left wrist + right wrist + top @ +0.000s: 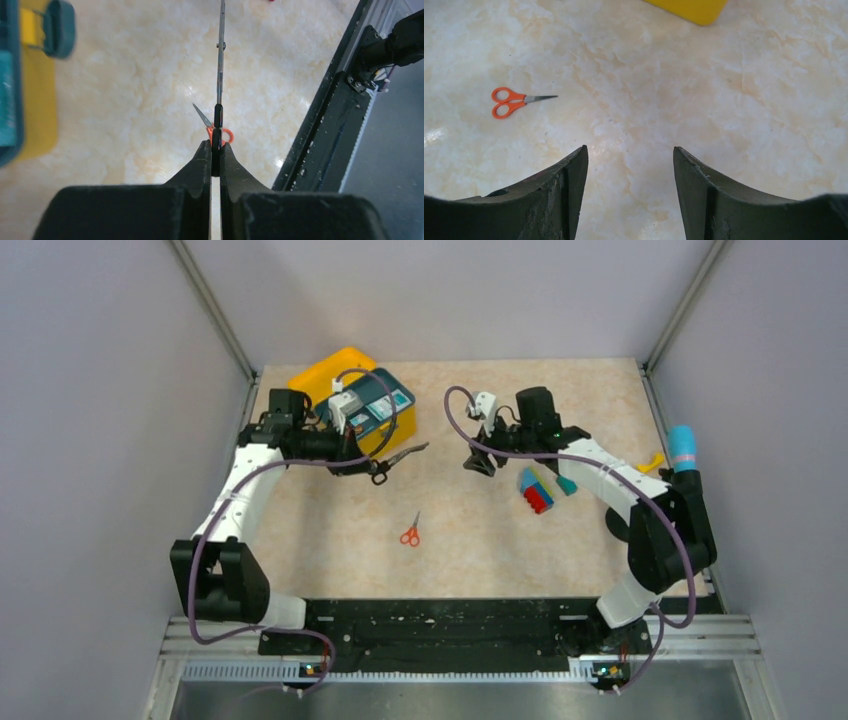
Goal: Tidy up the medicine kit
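The yellow medicine kit [325, 375] stands open at the back left, with a dark teal tray [385, 400] of small packets in it. My left gripper [383, 470] hovers just in front of the kit, shut on a thin metal tool with a black grip [408, 453]. In the left wrist view the tool [219, 75] stands edge-on out of the gripper [215, 145], with the kit's edge [37, 100] and its teal latch [59, 27] at the left. My right gripper [480, 462] is open and empty above bare table, as the right wrist view [630, 150] shows.
Small orange scissors [410, 530] lie mid-table and also show in both wrist views [226, 134] [514, 101]. A stack of coloured blocks [537, 490] sits under the right arm. A blue roll [683, 445] and a small yellow item [652, 462] lie at the right edge. A corner of the kit [689, 7] shows in the right wrist view.
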